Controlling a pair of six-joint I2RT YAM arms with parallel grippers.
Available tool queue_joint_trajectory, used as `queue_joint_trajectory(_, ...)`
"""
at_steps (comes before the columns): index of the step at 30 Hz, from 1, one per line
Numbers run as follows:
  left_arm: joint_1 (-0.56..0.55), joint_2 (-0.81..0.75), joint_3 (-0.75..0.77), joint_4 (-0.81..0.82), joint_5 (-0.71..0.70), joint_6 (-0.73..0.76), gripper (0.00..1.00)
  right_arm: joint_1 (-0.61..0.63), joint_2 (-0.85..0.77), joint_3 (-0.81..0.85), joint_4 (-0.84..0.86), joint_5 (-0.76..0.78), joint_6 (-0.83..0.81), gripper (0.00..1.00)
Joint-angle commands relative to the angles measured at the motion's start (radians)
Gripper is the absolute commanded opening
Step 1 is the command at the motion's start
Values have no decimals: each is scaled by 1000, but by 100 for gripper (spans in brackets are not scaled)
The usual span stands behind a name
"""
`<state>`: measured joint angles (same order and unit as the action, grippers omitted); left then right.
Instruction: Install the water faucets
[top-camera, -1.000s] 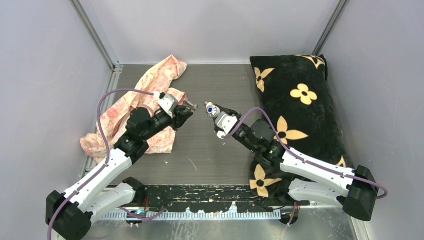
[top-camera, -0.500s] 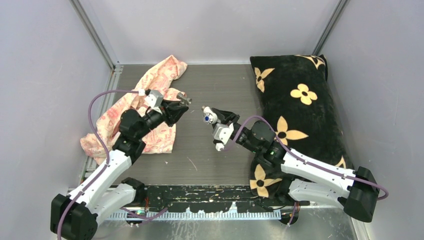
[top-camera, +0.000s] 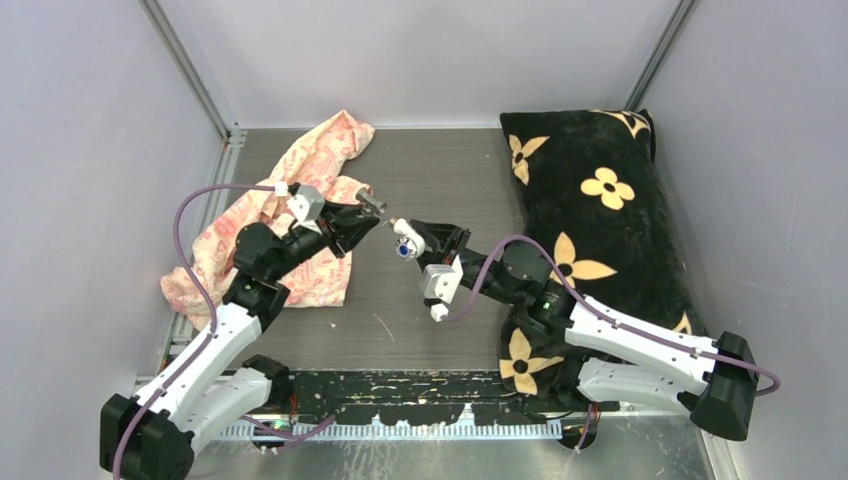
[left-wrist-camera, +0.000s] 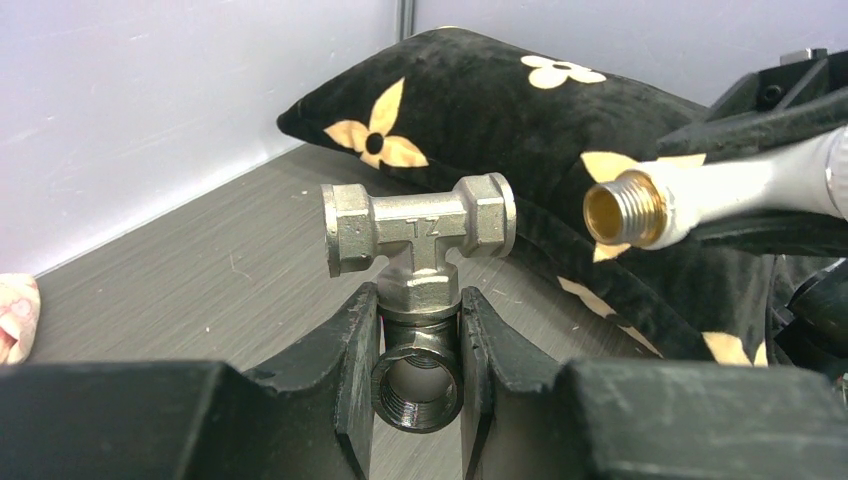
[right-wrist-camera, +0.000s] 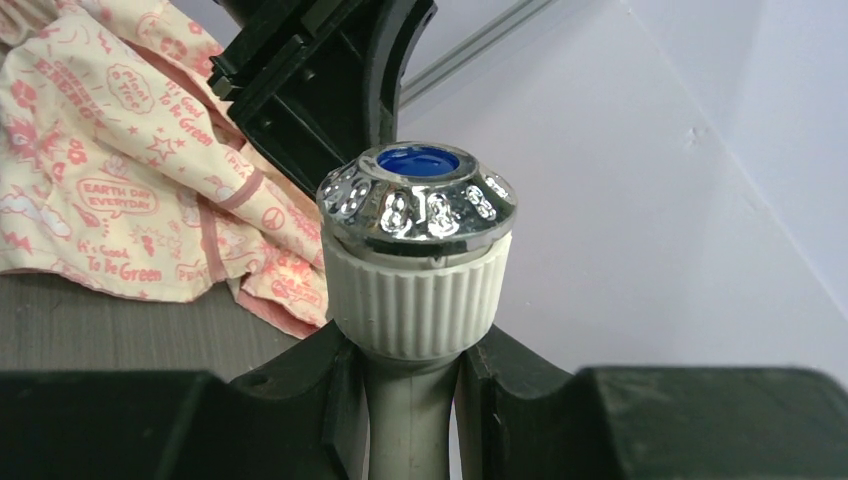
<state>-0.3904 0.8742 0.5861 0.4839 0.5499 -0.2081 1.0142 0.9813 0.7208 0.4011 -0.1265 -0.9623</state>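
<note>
My left gripper (left-wrist-camera: 417, 335) is shut on a grey metal tee fitting (left-wrist-camera: 418, 232), held above the table; it also shows in the top view (top-camera: 369, 205). My right gripper (right-wrist-camera: 410, 375) is shut on the stem of the white plastic tap (right-wrist-camera: 418, 270), whose chrome knob has a blue centre (right-wrist-camera: 417, 160). In the left wrist view the tap's brass threaded tip (left-wrist-camera: 622, 207) sits just right of the fitting's right-hand opening, a small gap apart. In the top view the tap (top-camera: 405, 240) is close to the fitting, between the two grippers.
A black pillow with tan flowers (top-camera: 600, 210) lies along the right side under the right arm. A pink patterned cloth (top-camera: 300, 190) lies at the left under the left arm. Grey enclosure walls (top-camera: 420, 50) close off the table at back and sides.
My right gripper has carried the tap leftward toward the fitting. My left gripper has risen slightly, keeping the fitting. The gap between the two parts has shrunk.
</note>
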Motion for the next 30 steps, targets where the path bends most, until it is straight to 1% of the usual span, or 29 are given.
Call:
queue_joint_trajectory(1,1,-45,15,104,16,13,0,10,-3,63,57,-9,-100,1)
queue_joint_trajectory(6,1,-60,32,62,25,17,0,25,39,74,82,25,-196,1)
queue_joint_trajectory(10,2,-77,63,-20,38,36,0,40,74,57,179,54,-262,1)
queue_joint_trajectory(17,2,-100,107,-169,44,64,0,56,95,53,205,68,-379,1)
queue_joint_trajectory(21,2,-103,150,-279,55,104,0,64,87,63,157,77,-439,1)
queue_joint_trajectory(27,3,-73,230,-378,107,84,0,94,87,58,85,121,-548,1)
queue_joint_trajectory(30,2,-68,256,-416,127,92,0,110,93,45,36,204,-675,1)
